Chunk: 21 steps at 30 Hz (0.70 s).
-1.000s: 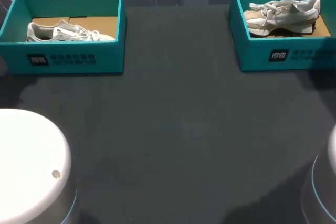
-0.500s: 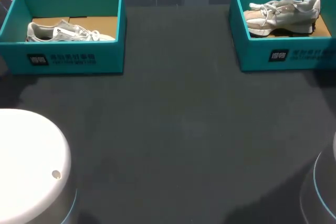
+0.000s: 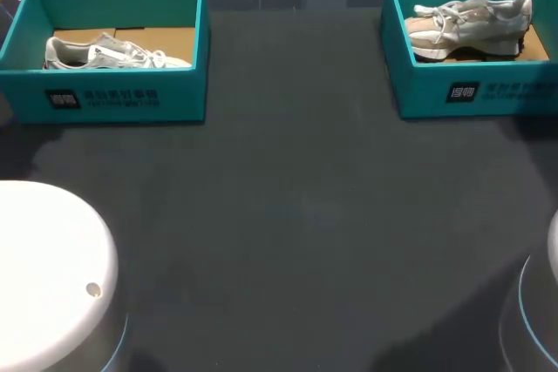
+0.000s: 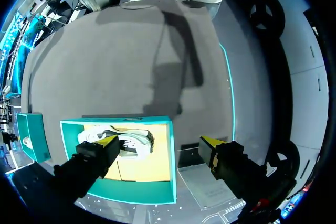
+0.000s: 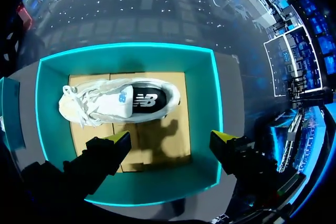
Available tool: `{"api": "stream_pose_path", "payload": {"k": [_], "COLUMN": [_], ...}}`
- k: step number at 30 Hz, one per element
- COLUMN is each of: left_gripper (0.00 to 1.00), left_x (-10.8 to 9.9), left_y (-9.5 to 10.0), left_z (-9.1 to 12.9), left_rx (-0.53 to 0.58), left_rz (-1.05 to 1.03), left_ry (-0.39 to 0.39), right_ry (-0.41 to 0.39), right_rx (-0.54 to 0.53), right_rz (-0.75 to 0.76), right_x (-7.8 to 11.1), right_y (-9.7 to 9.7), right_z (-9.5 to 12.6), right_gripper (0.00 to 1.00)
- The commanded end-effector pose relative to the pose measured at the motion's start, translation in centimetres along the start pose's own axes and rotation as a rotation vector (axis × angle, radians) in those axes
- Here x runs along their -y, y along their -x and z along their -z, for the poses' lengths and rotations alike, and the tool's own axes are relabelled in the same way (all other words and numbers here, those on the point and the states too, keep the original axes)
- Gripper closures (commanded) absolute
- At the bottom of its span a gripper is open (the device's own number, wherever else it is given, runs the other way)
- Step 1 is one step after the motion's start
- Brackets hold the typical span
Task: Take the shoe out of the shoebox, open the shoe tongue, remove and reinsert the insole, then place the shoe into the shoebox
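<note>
Shoeboxes (image 3: 174,93) (image 3: 427,93) two, one shoe (image 3: 105,52) (image 3: 466,22) each; left fingers (image 4: 106,143), right fingers (image 5: 118,140) apart, empty.

dark grey table (image 3: 296,215), 2 teal shoeboxes sit directly on it at far edge: left box (image 3: 113,102) by l corner, right box (image 3: 418,98) by r corner, well apart.

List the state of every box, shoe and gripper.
left shoebox, open, no lid, shoe inside.
left shoe, in its box, not gripped.
right shoebox, open, shoe inside.
right shoe, upright in its box, not gripped.
left gripper, open, above left shoebox.
right gripper, open, above right shoebox.
</note>
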State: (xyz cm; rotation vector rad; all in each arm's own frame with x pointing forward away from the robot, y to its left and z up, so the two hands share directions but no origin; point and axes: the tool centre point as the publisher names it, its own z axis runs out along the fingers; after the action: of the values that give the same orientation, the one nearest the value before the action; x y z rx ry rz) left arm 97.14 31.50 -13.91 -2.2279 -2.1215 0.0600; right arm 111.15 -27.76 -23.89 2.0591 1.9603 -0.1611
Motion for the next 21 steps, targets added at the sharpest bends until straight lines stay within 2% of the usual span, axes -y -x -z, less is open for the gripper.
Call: {"api": "stream_pose_path", "payload": {"k": [1,6,21], "left_gripper": [0.00,0.00,0.00], "left_x": [0.0,0.0,0.0], "left_y": [0.0,0.0,0.0], "left_z": [0.0,0.0,0.0], "left_rx": [-0.003,-0.003,-0.003], "left_rz": [-0.001,-0.001,-0.001], "left_ry": [0.000,0.000,0.000], "right_ry": [-0.012,0.001,-0.046], "right_rx": [-0.009,-0.024,-0.054], "right_rz": [-0.001,-0.014,-0.030], "right_x": [-2.1,-3.0,-4.5], "right_y": [-0.1,0.1,1.0], "right_z": [-1.5,-3.4,-8.7], "right_gripper": [0.00,0.00,0.00]}}
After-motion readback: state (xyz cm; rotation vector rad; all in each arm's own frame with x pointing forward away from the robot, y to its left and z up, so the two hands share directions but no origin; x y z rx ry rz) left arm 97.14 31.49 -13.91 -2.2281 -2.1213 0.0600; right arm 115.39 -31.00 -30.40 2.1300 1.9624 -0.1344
